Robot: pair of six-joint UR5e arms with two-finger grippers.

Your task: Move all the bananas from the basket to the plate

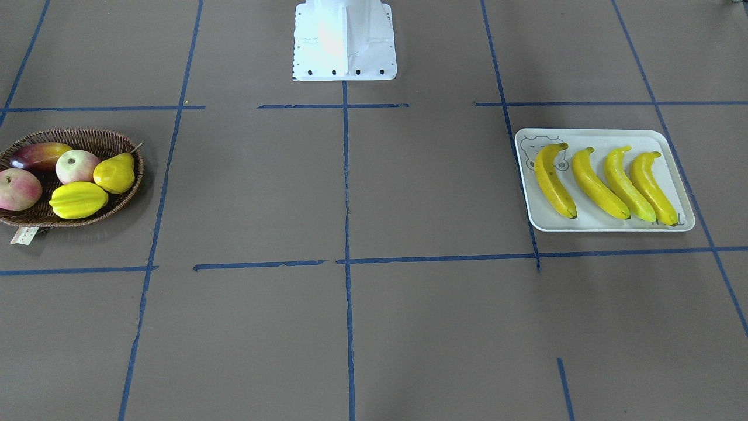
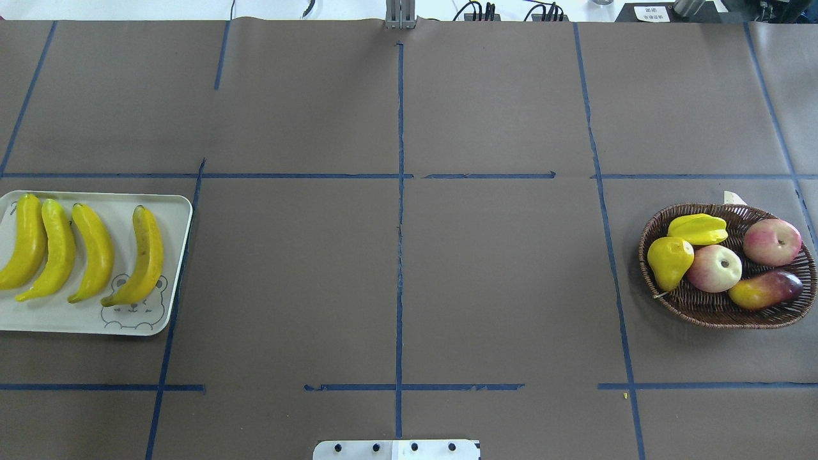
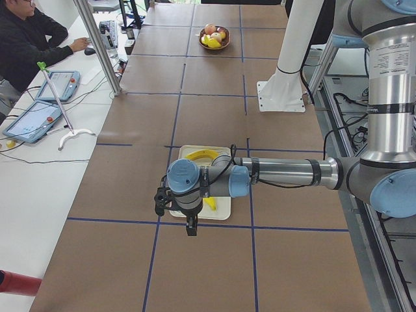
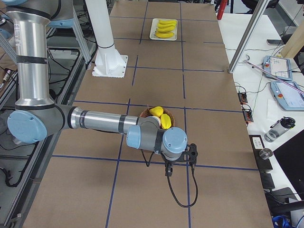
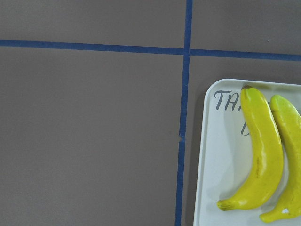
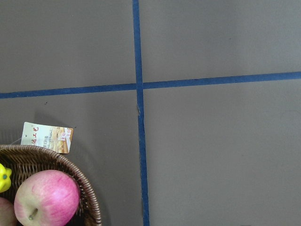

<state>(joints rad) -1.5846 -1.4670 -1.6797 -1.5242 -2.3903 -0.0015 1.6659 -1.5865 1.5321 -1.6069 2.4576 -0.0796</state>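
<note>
Several yellow bananas [image 1: 554,181] lie side by side on the off-white bear plate [image 1: 602,135], seen also in the overhead view [image 2: 146,255] and left wrist view [image 5: 263,155]. The brown wicker basket [image 1: 125,196] holds two apples, a pear, a starfruit and a mango; no banana shows in it. My left gripper [image 3: 190,226] hangs above the near edge of the plate [image 3: 221,209]. My right gripper [image 4: 167,171] hangs just beyond the basket [image 4: 145,114]. Both grippers show only in the side views, so I cannot tell if they are open or shut.
A yellow pear [image 2: 668,260] and a starfruit [image 2: 698,229] sit at the basket's left side. The basket's paper tag [image 6: 47,137] lies on the table. The white robot base [image 1: 345,41] stands mid-table. An operator [image 3: 29,39] sits at the side.
</note>
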